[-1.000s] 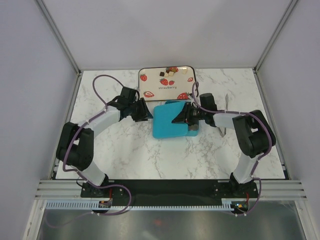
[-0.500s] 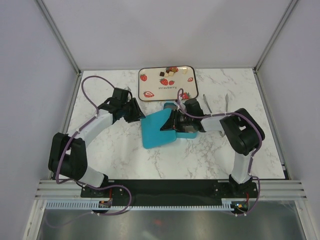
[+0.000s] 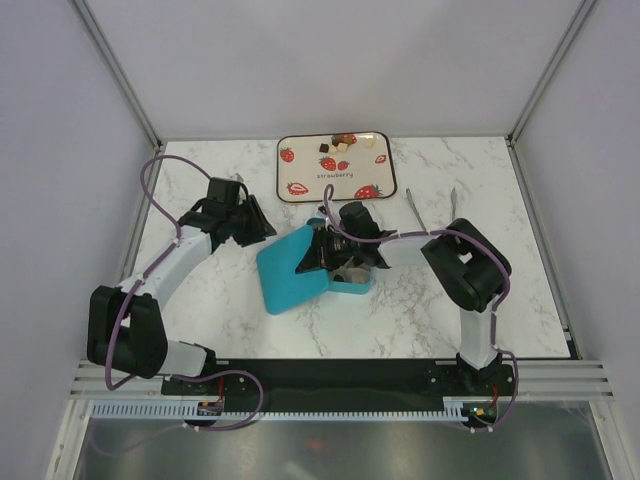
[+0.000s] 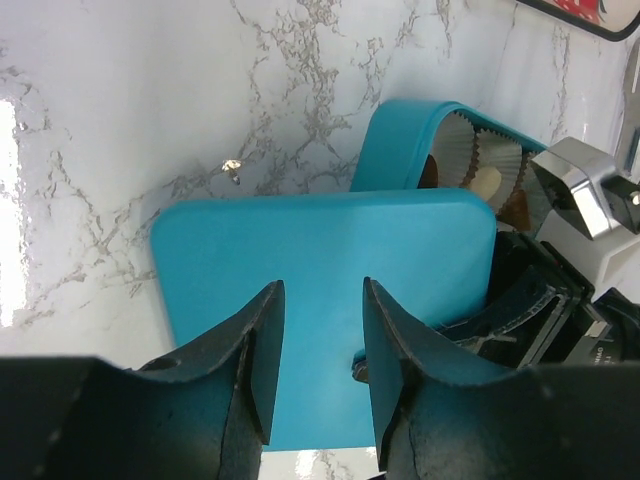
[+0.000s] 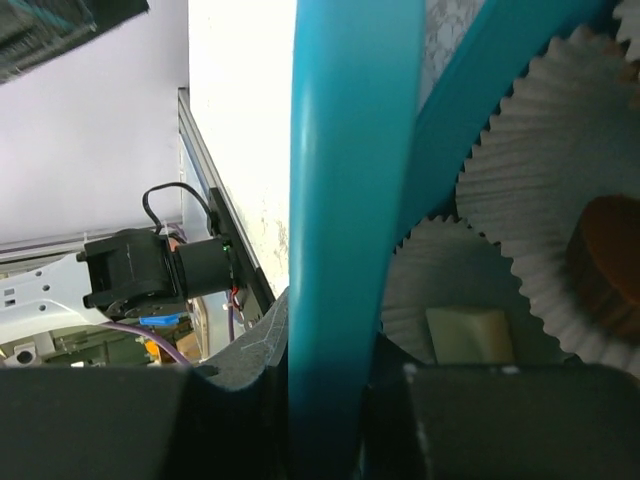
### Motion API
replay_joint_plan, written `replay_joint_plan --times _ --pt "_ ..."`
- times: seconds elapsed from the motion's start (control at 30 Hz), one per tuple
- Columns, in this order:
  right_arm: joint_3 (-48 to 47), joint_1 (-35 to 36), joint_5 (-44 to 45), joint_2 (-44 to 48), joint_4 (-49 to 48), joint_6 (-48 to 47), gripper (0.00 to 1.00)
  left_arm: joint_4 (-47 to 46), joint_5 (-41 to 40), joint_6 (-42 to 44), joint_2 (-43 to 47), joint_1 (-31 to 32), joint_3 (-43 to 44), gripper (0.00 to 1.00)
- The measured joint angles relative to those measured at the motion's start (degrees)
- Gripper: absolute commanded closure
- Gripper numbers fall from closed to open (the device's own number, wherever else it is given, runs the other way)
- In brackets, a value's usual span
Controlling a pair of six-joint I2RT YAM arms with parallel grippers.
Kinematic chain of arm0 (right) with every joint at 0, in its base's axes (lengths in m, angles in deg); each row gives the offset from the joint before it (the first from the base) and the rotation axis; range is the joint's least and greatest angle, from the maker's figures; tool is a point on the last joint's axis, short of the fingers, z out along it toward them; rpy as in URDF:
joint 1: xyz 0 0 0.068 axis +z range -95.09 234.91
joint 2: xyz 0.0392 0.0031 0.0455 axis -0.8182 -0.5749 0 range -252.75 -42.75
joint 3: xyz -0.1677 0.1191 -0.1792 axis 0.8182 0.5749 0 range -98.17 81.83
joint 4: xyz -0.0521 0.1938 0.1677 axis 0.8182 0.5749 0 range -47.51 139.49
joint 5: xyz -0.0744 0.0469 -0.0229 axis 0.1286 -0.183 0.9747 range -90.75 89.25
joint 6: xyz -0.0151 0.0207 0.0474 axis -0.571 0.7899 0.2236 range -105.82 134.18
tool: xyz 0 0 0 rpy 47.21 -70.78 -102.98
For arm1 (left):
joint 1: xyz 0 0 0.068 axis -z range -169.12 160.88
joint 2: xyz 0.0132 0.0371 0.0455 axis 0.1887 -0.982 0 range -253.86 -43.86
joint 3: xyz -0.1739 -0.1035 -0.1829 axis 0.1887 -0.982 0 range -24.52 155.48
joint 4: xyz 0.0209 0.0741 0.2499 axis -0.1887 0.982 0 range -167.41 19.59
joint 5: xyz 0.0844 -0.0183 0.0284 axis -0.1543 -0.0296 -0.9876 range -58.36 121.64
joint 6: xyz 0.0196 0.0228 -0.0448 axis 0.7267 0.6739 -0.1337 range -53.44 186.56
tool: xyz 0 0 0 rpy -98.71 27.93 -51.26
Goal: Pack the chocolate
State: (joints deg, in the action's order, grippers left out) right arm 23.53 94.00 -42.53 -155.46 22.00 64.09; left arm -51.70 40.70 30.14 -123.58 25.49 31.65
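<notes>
Lid (image 3: 293, 272) fitting seems in hand: right pincer (image 5: 335, 410) clamps its edge, tilted off the box (image 4: 395, 135); left pincer (image 4: 318, 300) gapes empty. Next, set it on the box.

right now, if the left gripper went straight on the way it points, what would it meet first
Most likely the flat teal lid, which fills the view just ahead of the left gripper, jaws open; how near it lies is unclear.

left gripper (image 4: 318, 300) jaws parted; right gripper (image 3: 312, 258) clamped
</notes>
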Motion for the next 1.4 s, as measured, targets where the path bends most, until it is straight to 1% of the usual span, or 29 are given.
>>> replay_joint_plan --times 0.13,0.27,0.43,0.53,0.7,0.83,1.23,1.4 --pt "-2.27 -0.83 0.07 1.11 3.10 -0.66 0.76 0.63 0.42 0.55 0.35 -0.28 0.24 0.51" --pt "-2.93 -2.12 0.04 4.24 3.43 -0.20 0.78 2.05 0.61 1.33 1.29 -0.39 1.14 0.48" --pt "-1.44 -5.62 -0.37 9.27 0.26 2.45 0.80 2.14 2.23 2.45 2.34 -0.39 3.32 0.48" --pt "0.94 -8.15 -0.07 12.09 -1.92 3.67 0.80 1.66 4.76 3.10 1.97 -0.39 3.48 0.48" --pt "7.13 -10.32 1.53 14.40 -7.08 6.82 0.80 -0.66 9.51 3.48 -2.27 -0.22 3.48 0.49" --pt "10.38 -10.88 1.75 14.43 -9.38 8.92 0.80 -2.60 11.65 3.48 -5.84 0.15 3.45 0.50" --pt "15.56 -14.47 1.79 14.67 -16.96 12.76 0.80 -9.16 16.65 3.43 -12.87 1.31 2.69 0.54" --pt "16.70 -15.04 1.75 14.34 -19.30 13.79 0.80 -10.19 17.18 3.43 -15.19 2.05 2.69 0.57"
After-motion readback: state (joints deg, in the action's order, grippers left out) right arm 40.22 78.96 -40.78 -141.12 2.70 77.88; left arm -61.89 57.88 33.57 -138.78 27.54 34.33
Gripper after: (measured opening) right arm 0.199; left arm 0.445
